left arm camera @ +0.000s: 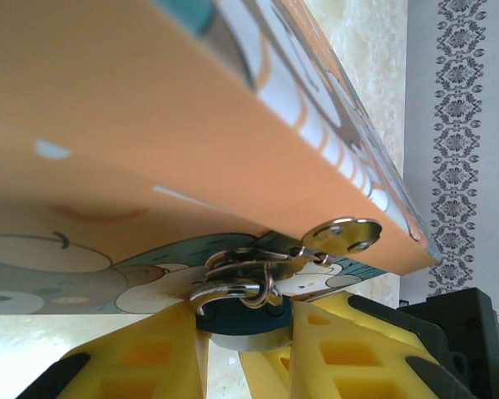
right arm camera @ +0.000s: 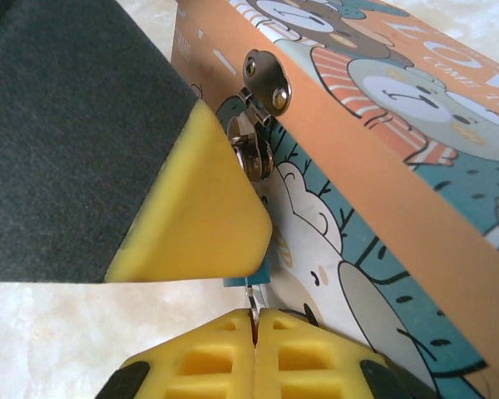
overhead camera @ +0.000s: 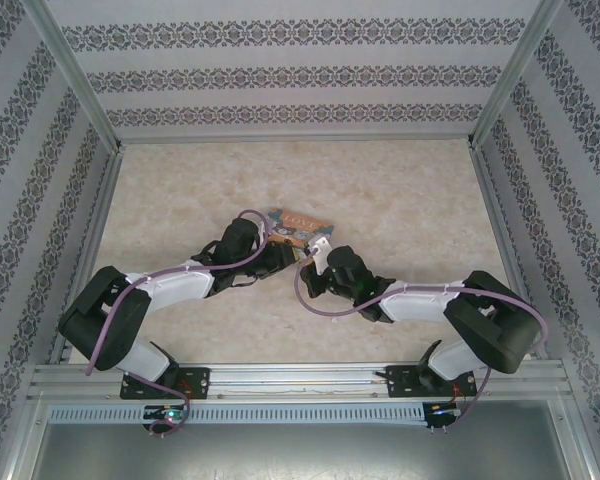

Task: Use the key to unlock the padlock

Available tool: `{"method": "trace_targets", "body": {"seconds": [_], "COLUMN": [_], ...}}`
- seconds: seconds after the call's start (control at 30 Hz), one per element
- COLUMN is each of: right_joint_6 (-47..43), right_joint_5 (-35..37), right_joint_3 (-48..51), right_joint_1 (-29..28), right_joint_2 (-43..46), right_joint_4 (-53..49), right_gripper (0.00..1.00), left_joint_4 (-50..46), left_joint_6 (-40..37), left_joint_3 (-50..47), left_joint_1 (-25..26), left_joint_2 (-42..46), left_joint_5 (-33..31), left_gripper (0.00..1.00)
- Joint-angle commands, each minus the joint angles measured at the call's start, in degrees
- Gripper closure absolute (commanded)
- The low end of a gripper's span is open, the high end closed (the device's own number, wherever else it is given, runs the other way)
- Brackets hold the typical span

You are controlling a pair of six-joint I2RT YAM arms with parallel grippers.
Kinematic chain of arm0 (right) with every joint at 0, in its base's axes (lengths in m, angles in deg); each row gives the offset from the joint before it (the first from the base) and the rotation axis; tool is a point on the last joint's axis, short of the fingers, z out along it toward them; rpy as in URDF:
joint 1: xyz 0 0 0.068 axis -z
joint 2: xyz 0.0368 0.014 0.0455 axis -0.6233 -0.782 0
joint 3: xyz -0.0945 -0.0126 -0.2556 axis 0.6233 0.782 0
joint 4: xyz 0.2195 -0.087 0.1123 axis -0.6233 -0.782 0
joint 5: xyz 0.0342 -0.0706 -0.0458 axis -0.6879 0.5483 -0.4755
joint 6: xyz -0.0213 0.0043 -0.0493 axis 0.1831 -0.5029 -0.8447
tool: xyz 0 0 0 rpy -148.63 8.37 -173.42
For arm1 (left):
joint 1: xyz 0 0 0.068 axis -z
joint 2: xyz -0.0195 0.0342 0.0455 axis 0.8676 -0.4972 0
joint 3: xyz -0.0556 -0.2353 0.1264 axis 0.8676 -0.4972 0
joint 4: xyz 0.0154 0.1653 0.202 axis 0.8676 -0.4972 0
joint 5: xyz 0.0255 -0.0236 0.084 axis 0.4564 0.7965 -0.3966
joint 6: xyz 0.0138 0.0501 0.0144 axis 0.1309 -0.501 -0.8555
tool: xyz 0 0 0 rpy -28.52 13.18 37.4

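The padlock's small bluish body (left arm camera: 233,322) sits clamped between the yellow fingers of my left gripper (left arm camera: 241,326), which is shut on it. Its metal shackle (left arm camera: 237,287) hangs through the hasp on the front of the tin. From the right wrist view a corner of the padlock (right arm camera: 263,271) peeks out under the left gripper's yellow finger (right arm camera: 200,208). My right gripper (right arm camera: 254,322) is shut on the thin metal key (right arm camera: 252,301), whose tip points up at the padlock's underside. Seen from above, both grippers (overhead camera: 298,256) meet at the tin's near side.
The orange-and-teal tin with cartoon bears (overhead camera: 300,225) lies mid-table on the marbled top (overhead camera: 400,190). Its round hasp plate (right arm camera: 267,76) is above the padlock. Patterned walls and an aluminium frame (overhead camera: 495,215) enclose the table on three sides.
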Motion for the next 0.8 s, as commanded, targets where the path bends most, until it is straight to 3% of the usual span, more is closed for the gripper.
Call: {"method": "trace_targets", "body": {"seconds": [0.0,0.77], "right_joint_6": [0.83,5.80], "right_joint_5": [-3.64,-1.70], "right_joint_3": [-5.62,-1.67], "right_joint_1": [0.48,0.95], "right_joint_2": [-0.27,-5.69], "right_joint_4": [13.48,15.59], "right_gripper": [1.00,1.00], "left_joint_4": [1.13,5.98], "left_joint_6": [-0.31,1.08], "left_joint_3": [1.23,0.88], "left_joint_1": [1.57,0.78], "left_joint_2": [-0.01,-5.08], "left_joint_5": [7.73,5.85], "left_gripper": [0.74,0.74]}}
